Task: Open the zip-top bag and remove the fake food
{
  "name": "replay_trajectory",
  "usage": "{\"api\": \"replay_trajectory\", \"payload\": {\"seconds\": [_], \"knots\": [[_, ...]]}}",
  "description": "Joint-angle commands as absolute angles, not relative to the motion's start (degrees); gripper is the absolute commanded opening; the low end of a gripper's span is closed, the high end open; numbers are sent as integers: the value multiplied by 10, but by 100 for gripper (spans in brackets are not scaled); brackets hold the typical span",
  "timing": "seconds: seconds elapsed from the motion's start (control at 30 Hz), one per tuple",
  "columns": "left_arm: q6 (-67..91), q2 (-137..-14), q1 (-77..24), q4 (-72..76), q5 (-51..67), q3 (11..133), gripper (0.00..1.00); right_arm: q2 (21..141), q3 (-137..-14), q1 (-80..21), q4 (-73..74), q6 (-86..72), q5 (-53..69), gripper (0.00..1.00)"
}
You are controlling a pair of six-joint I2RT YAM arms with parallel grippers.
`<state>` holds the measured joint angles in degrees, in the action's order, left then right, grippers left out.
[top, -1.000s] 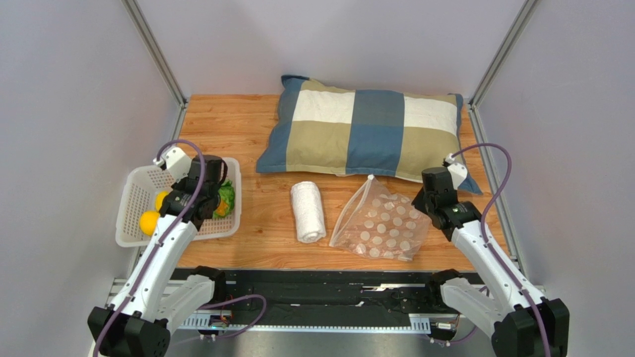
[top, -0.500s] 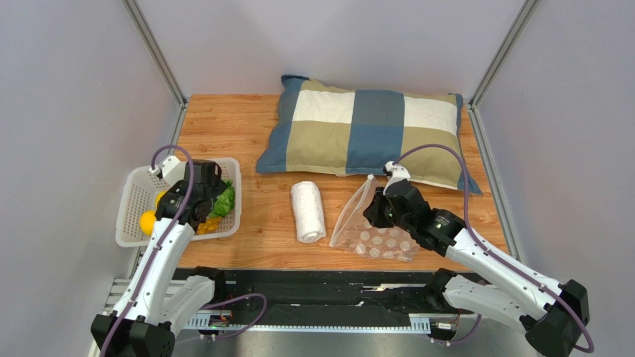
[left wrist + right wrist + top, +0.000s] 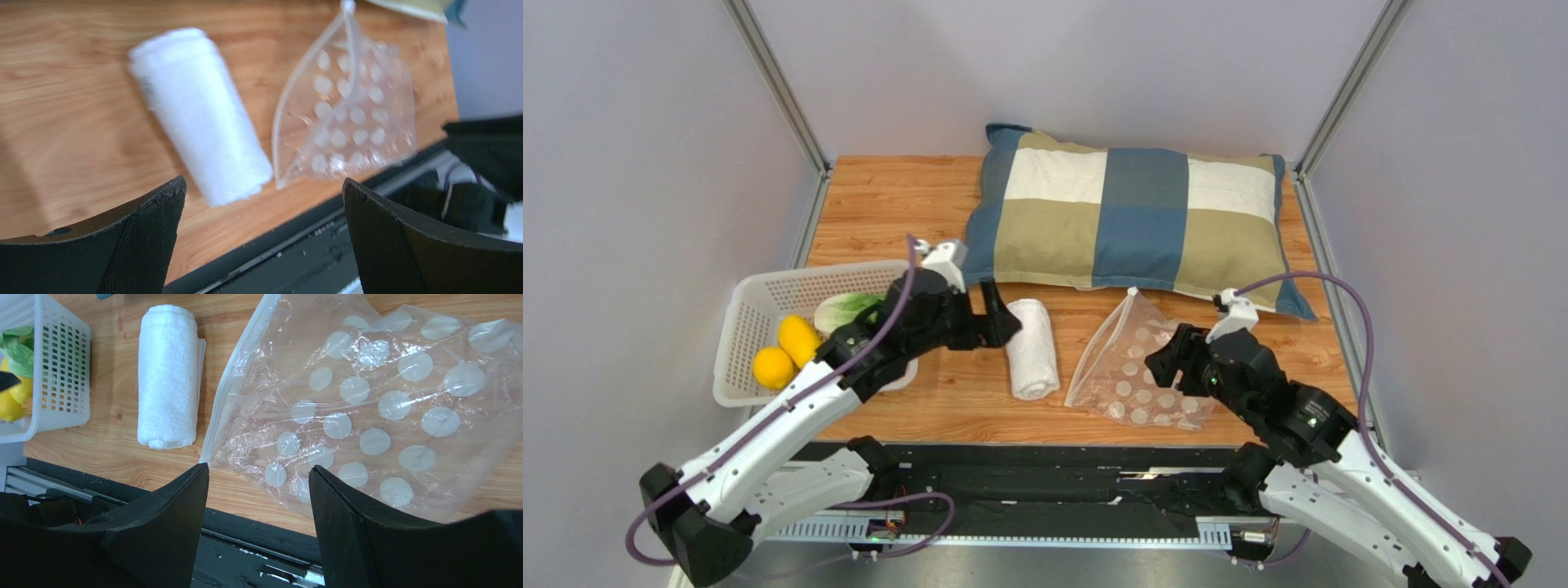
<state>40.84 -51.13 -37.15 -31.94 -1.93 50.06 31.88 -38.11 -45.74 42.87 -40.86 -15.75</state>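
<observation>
Zip-top bag (image 3: 1143, 374) looks empty, flat on surface (image 3: 891, 208) at 4 o'clock. Fake food (image 3: 795, 337) sits in basket (image 3: 744, 331) at 8 o'clock. Left tool (image 3: 263, 184) over towel (image 3: 1030, 349), right tool (image 3: 258, 470) over bag, both apart, holding nothing. Removal looks done; next probably just pull arms back.

White plastic basket (image 3: 741, 343) at left holds the plastic fake food (image 3: 795, 337); rolled white towel (image 3: 1032, 355) centre, clear dotted zip-top bag (image 3: 1134, 370) right, checked fabric pillow (image 3: 1124, 221) behind.

Robot lab booth: grey panels (image 3: 646, 147), aluminium posts (image 3: 775, 86).
</observation>
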Motion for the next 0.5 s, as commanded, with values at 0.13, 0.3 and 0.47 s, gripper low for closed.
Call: {"api": "replay_trajectory", "payload": {"seconds": [0.13,0.3,0.47], "knots": [[311,-508,-557,-156,1,517,99,198,-378,-460,473,-472,-191,77],[267,-384,-562,-113,9,498,99,115,-431,-460,503,-456,-225,83],[229,-266,-562,-111,-39,483,99,58,-465,-460,491,-414,-250,100]]}}
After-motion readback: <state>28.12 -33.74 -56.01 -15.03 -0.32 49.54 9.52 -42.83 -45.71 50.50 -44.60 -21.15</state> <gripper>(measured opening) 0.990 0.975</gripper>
